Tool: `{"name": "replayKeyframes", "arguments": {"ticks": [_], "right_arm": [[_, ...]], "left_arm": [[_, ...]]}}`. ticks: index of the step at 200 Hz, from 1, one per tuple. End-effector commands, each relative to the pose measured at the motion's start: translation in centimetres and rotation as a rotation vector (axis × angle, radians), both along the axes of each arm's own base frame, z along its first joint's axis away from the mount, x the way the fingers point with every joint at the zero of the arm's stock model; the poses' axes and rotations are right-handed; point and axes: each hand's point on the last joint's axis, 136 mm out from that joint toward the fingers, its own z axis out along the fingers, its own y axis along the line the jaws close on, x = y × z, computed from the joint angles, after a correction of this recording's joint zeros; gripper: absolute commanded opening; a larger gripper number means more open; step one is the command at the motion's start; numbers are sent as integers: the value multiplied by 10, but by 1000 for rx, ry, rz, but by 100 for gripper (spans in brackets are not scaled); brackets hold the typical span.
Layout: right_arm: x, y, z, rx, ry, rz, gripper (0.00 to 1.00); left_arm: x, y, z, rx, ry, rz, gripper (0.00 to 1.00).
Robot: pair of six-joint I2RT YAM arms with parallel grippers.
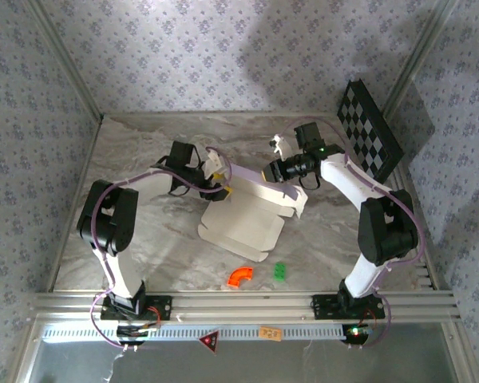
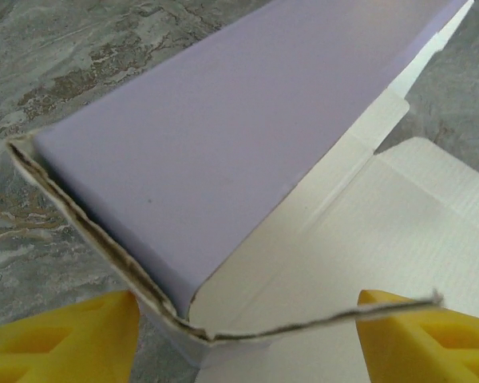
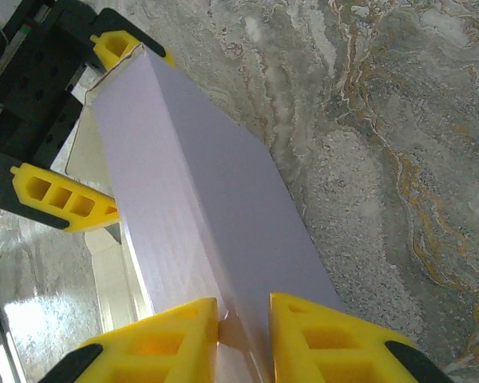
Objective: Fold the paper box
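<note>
If the right claw (image 3: 243,327) slips: the raised wall (image 3: 199,207) would likely spring flat, since it pinches only that wall's thin top edge.
Other end: left claw (image 2: 247,311) spread, fingers (image 2: 64,339) straddling the wall's corner; a crooked squeeze could crush it.
Place: box (image 1: 243,219) in the middle of the counter (image 1: 144,231), base panel flat.
Card: thin, lilac outside, off-white inside, frayed cut edges, crisp scores.
Form: long hollow folded wall, tabbed flaps.
Surface: glossy grey marbling, probably slick; the sheet could skate.
</note>
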Motion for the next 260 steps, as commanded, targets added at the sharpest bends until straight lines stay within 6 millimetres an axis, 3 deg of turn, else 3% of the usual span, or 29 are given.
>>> {"name": "replayKeyframes", "arguments": {"ticks": [1, 57, 118, 260], "right_arm": [[0, -2, -17, -35, 29, 2, 24], [-1, 1, -16, -34, 26, 8, 24], [-4, 3, -17, -35, 28, 16, 24], [-9, 13, -17, -22, 20, 44, 23]], "left_arm": [[-30, -12, -1, 30, 49, -100, 68], [-9, -15, -11, 80, -17, 17, 54], [4, -17, -17, 73, -57, 142, 31], [15, -33, -23, 103, -137, 323, 6]]}}
